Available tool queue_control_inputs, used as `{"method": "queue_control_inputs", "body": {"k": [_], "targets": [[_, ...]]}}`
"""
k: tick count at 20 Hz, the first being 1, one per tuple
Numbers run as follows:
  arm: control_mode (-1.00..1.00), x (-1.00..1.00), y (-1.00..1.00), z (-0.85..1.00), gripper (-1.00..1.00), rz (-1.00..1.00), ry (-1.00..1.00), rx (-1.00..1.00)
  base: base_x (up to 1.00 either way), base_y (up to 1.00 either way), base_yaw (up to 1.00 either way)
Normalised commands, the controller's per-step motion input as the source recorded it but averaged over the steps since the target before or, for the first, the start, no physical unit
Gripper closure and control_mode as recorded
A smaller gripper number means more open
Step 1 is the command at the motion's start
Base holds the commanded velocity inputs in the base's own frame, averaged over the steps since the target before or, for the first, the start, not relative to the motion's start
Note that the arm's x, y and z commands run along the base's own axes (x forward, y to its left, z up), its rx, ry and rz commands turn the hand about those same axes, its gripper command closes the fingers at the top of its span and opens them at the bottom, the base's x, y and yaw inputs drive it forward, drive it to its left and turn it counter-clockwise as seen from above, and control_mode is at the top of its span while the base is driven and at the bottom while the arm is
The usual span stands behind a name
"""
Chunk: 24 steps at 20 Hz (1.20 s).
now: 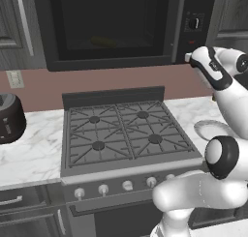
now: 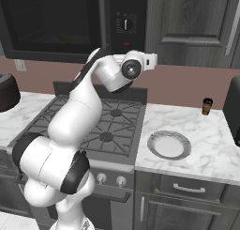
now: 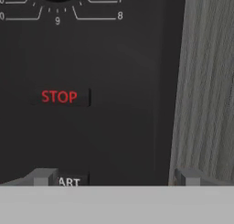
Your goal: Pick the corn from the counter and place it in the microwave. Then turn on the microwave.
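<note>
Now your gripper (image 3: 114, 179) stands wide open at the microwave (image 1: 116, 28) panel; corn (image 1: 104, 41) lies inside. Press the stiff START button (image 3: 69, 182) squarely with one fingertip.

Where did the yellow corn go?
The corn is inside the microwave, lying on its floor behind the dark glass door, above the stove. The left base view shows it left of the control panel.

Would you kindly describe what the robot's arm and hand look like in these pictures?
The arm is glossy white, built of rounded segments with black bands and round dark caps at the joints. One upper link carries a black strip. The hand ends in two small grey, blocky fingertips. No cables are visible.
</note>
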Motion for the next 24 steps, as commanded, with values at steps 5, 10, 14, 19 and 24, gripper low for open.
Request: {"method": "queue_control_inputs", "body": {"k": [5, 10, 14, 19, 24], "targets": [[-1.00, 0.00, -0.02, -0.06, -1.00, 0.00, 0.00, 0.00, 0.00, 0.00, 0.00], [-1.00, 0.02, 0.00, -0.05, -1.00, 0.00, 0.00, 0.00, 0.00, 0.00, 0.00], [-1.00, 0.16, 0.00, 0.00, -1.00, -0.01, 0.00, 0.00, 0.00, 0.00, 0.00], [-1.00, 0.13, 0.00, 0.00, -1.00, -0.02, 0.00, 0.00, 0.00, 0.00, 0.00], [-1.00, 0.00, 0.00, 0.00, -1.00, -0.03, 0.00, 0.00, 0.00, 0.00, 0.00]]}}
